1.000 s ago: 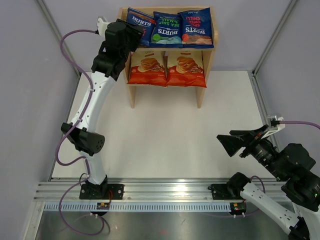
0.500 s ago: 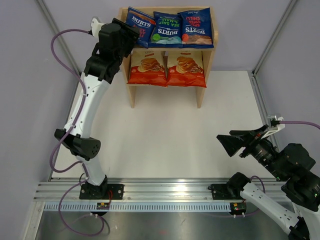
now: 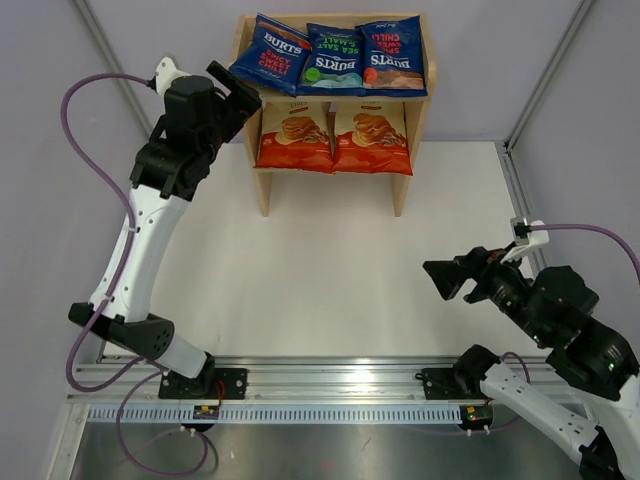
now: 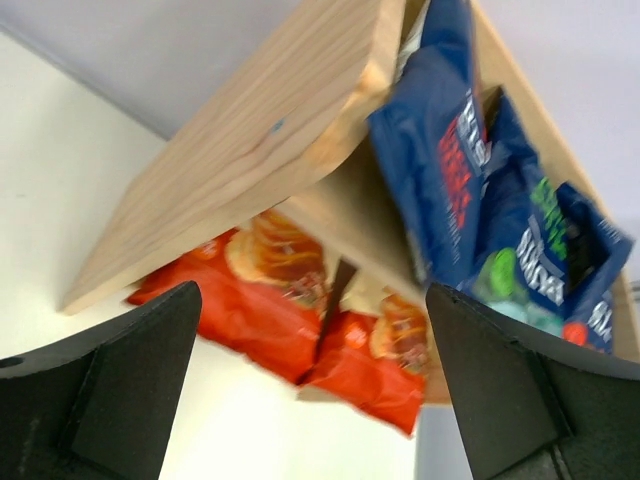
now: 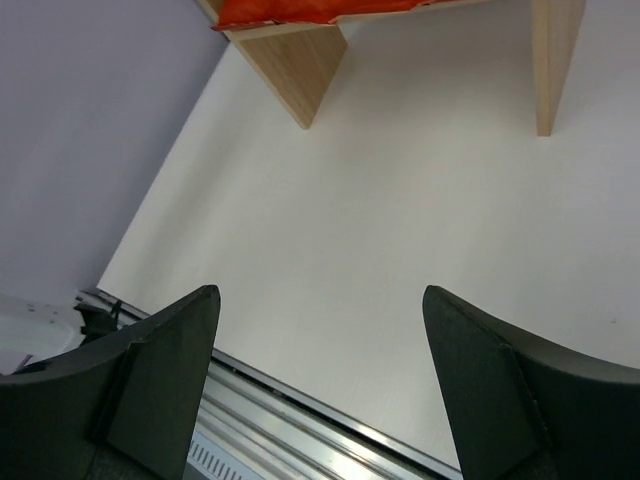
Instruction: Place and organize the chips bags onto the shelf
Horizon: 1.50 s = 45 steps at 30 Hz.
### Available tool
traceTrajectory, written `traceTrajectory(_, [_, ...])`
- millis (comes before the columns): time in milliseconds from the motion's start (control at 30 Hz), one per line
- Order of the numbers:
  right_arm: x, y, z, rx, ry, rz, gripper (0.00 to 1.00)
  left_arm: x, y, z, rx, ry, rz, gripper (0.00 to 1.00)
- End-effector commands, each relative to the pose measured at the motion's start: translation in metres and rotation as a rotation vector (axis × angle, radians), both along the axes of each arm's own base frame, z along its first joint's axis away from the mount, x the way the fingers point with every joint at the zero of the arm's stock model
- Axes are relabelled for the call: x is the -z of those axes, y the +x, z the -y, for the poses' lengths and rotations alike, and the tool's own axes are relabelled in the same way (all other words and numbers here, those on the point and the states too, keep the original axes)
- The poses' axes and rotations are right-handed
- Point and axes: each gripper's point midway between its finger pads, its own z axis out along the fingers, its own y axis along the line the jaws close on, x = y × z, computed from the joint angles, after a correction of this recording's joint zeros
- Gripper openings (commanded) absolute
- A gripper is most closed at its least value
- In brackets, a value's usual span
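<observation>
The wooden shelf [image 3: 415, 105] stands at the back of the table. Three dark blue Burts bags lean on its top tier: a red-labelled one [image 3: 266, 55] at the left, tilted, the teal-green one [image 3: 333, 57] in the middle, and a red-labelled one [image 3: 393, 57] at the right. Two Cassava bags [image 3: 296, 135] [image 3: 372, 137] stand side by side on the lower tier. My left gripper [image 3: 245, 92] is open and empty just left of the shelf's left side panel [image 4: 270, 150]. My right gripper [image 3: 440, 278] is open and empty, high above the table at the right.
The white table [image 3: 330, 280] lies between grey walls. A metal rail [image 3: 330, 385] carrying the arm bases runs along the near edge. The right wrist view shows the shelf's legs [image 5: 300, 70] and the rail [image 5: 300, 410]. A purple cable [image 3: 85, 95] loops off the left arm.
My left arm has drawn back to the left, away from the shelf, uncovering the left Burts bag. My right gripper has shifted slightly to the left.
</observation>
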Motion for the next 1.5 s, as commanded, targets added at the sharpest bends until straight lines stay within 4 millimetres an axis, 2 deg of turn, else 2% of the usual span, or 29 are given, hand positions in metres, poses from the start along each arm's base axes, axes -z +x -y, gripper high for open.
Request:
traceTrajectory(0, [0.014,0.020,0.011,0.102,-0.118,-0.034,0.91,-0.026,-0.042,-0.023,0.033,0.122,0.069,0.99])
traceTrajectory(33, [0.018,0.028,0.016,0.145,-0.148,-0.043,0.91,-0.022,-0.048,-0.025,0.062,0.194,0.065,0.99])
traceTrajectory(67, [0.021,0.032,0.019,0.168,-0.170,-0.050,0.92,-0.004,-0.054,-0.028,0.073,0.237,0.012,0.99])
traceTrajectory(167, [0.031,0.045,0.032,0.261,-0.253,-0.063,0.94,0.009,-0.084,-0.038,0.138,0.362,0.011,0.99])
traceTrajectory(200, [0.033,0.048,0.035,0.280,-0.277,-0.067,0.96,0.037,-0.088,-0.041,0.154,0.406,-0.048,0.99])
traceTrajectory(233, [0.037,0.053,0.040,0.313,-0.308,-0.073,0.97,0.036,-0.106,-0.050,0.164,0.452,-0.029,0.99])
traceTrajectory(267, [0.040,0.055,0.044,0.335,-0.334,-0.079,0.98,0.044,-0.113,-0.054,0.172,0.478,-0.039,0.99])
traceTrajectory(300, [0.043,0.057,0.047,0.356,-0.354,-0.083,0.99,0.075,-0.118,-0.055,0.202,0.517,-0.099,0.99])
traceTrajectory(333, [0.047,0.061,0.053,0.395,-0.389,-0.091,1.00,0.073,-0.133,-0.060,0.223,0.555,-0.071,0.99])
traceTrajectory(367, [0.049,0.063,0.055,0.410,-0.402,-0.096,0.99,0.084,-0.139,-0.063,0.234,0.580,-0.087,0.99])
traceTrajectory(400, [0.051,0.064,0.057,0.421,-0.416,-0.095,0.99,0.104,-0.144,-0.066,0.253,0.609,-0.124,0.99])
traceTrajectory(467, [0.057,0.068,0.060,0.445,-0.448,-0.100,1.00,0.121,-0.156,-0.074,0.272,0.675,-0.159,0.99])
traceTrajectory(500, [0.059,0.069,0.062,0.448,-0.468,-0.096,0.99,0.121,-0.164,-0.081,0.260,0.688,-0.151,0.99])
traceTrajectory(533, [0.061,0.069,0.063,0.450,-0.477,-0.091,0.99,0.134,-0.169,-0.084,0.269,0.713,-0.182,0.99])
traceTrajectory(633, [0.064,0.070,0.067,0.466,-0.486,-0.072,0.99,0.143,-0.185,-0.090,0.286,0.736,-0.162,0.99])
traceTrajectory(667, [0.065,0.071,0.066,0.465,-0.482,-0.067,0.99,0.156,-0.187,-0.090,0.293,0.744,-0.175,0.99])
traceTrajectory(700, [0.065,0.071,0.067,0.470,-0.478,-0.062,0.99,0.154,-0.193,-0.093,0.282,0.735,-0.141,0.99])
traceTrajectory(733, [0.066,0.071,0.067,0.473,-0.470,-0.056,0.99,0.157,-0.195,-0.094,0.275,0.731,-0.133,0.99])
traceTrajectory(767, [0.069,0.072,0.065,0.465,-0.469,-0.057,0.99,0.169,-0.194,-0.093,0.277,0.731,-0.134,0.99])
traceTrajectory(833, [0.074,0.073,0.066,0.477,-0.471,-0.063,0.99,0.173,-0.201,-0.094,0.275,0.717,-0.086,0.99])
traceTrajectory(900, [0.077,0.073,0.065,0.484,-0.462,-0.073,0.99,0.195,-0.204,-0.092,0.294,0.718,-0.082,0.99])
traceTrajectory(967, [0.081,0.074,0.065,0.489,-0.463,-0.084,0.99,0.193,-0.210,-0.093,0.278,0.709,-0.015,0.99])
traceTrajectory(1000, [0.082,0.074,0.065,0.490,-0.458,-0.085,0.99,0.205,-0.210,-0.096,0.267,0.707,-0.027,0.99])
traceTrajectory(1033, [0.083,0.074,0.064,0.491,-0.456,-0.083,0.99,0.205,-0.213,-0.096,0.254,0.684,-0.011,0.99])
traceTrajectory(1133, [0.089,0.072,0.067,0.487,-0.464,-0.083,0.99,0.201,-0.220,-0.097,0.250,0.683,0.058,0.99])
traceTrajectory(1167, [0.091,0.071,0.068,0.493,-0.464,-0.085,1.00,0.194,-0.223,-0.098,0.237,0.675,0.095,0.99])
traceTrajectory(1467, [0.091,0.060,0.077,0.505,-0.427,-0.075,0.99,0.196,-0.222,-0.093,0.254,0.665,0.126,0.99])
